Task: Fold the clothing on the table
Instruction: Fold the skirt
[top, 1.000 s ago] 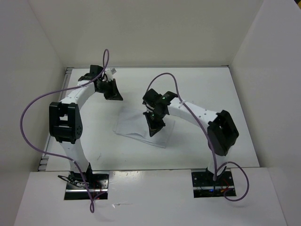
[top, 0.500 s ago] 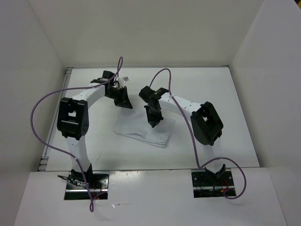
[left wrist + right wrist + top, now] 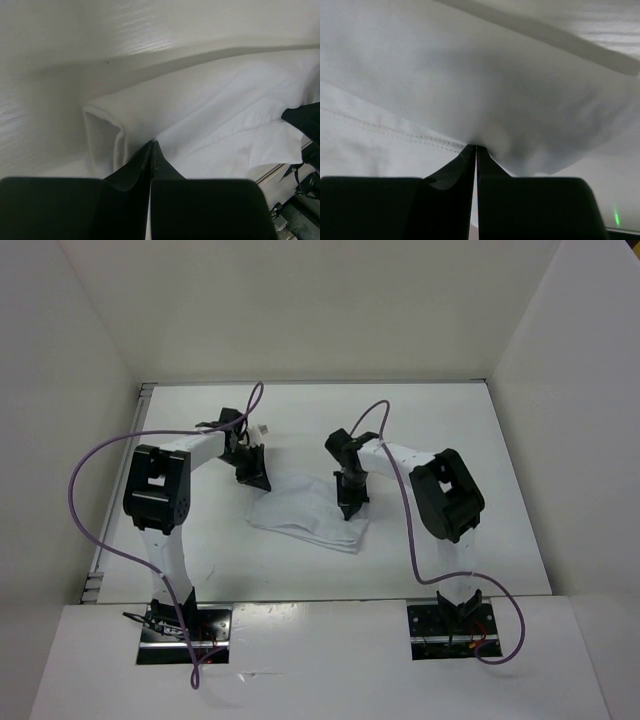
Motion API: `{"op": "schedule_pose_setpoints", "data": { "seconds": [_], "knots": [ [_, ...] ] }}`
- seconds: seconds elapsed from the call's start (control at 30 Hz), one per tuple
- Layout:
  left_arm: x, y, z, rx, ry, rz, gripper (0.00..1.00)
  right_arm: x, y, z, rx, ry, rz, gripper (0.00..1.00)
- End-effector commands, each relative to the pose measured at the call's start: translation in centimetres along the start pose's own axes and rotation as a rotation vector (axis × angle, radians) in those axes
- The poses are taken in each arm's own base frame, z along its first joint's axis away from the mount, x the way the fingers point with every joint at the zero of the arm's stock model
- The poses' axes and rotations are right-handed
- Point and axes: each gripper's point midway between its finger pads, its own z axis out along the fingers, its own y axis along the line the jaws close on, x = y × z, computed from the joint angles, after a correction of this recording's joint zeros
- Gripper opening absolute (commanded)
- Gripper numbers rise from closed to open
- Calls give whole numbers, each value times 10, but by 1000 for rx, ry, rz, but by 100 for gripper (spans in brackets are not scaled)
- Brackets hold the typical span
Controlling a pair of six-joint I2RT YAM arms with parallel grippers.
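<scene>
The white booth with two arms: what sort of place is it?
Probably a robot lab's test cell: plain white walls box in a table, and a left arm and right arm trailing purple cables are bolted at its near edge, working on clothing.

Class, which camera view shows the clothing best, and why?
The top external view: nearly the whole clothing shows on the table. The left wrist view shows only a folded corner; the right wrist view only a close-up stretch with a stitched seam.

Plain white clothing (image 3: 305, 517), white table (image 3: 500, 450), purple cables (image 3: 93, 456)
</scene>
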Motion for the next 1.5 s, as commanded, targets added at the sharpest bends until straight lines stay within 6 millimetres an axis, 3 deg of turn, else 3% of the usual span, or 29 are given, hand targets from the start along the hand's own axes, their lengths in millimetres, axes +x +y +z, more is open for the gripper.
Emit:
{"op": "schedule_pose_setpoints", "data": {
  "seconds": [0.0,0.17,0.2,0.33,0.43,0.53,0.6,0.63,0.67,0.8,0.83,0.93,1.03,1.23,1.43,1.47],
  "knots": [
    [1,9,6,-19,2,-13,0,-24,-34,27,60,-24,36,6],
    [8,4,18,26,33,-35,0,-79,-51,25,44,-74,48,6],
    [2,0,17,39,16,-33,0,-90,-57,24,44,-81,51,6],
    [0,-8,25,61,25,-36,0,-133,-52,2,41,-164,-48,8],
    [-6,-10,25,64,15,-30,0,-143,-52,-22,28,-214,-80,11],
    [-26,-17,17,60,-18,-11,0,-135,-50,-42,-4,-243,-96,16],
    [-48,-28,5,71,-63,17,0,-127,-44,-60,-55,-263,-103,19],
    [-53,-37,-4,86,-74,26,0,-126,-46,-69,-68,-275,-96,26],
    [-66,-51,-17,122,-107,54,0,-123,-43,-90,-95,-314,-101,32],
    [-81,-92,-57,187,-186,123,3,-120,-66,-117,-176,-373,-39,45],
    [-84,-101,-69,207,-207,143,3,-125,-82,-121,-196,-383,5,50],
    [-68,-131,-70,293,-169,189,4,-131,-107,-118,-256,-390,88,51],
    [-46,-159,-59,381,-105,247,4,-135,-115,-104,-314,-368,109,51],
    [-10,-179,-8,418,14,337,5,-141,-121,-86,-365,-331,136,51],
    [-2,-157,45,342,71,290,5,-142,-117,-85,-384,-322,133,51],
    [7,-154,53,329,96,284,5,-142,-117,-89,-385,-332,131,51]
  ]
}}
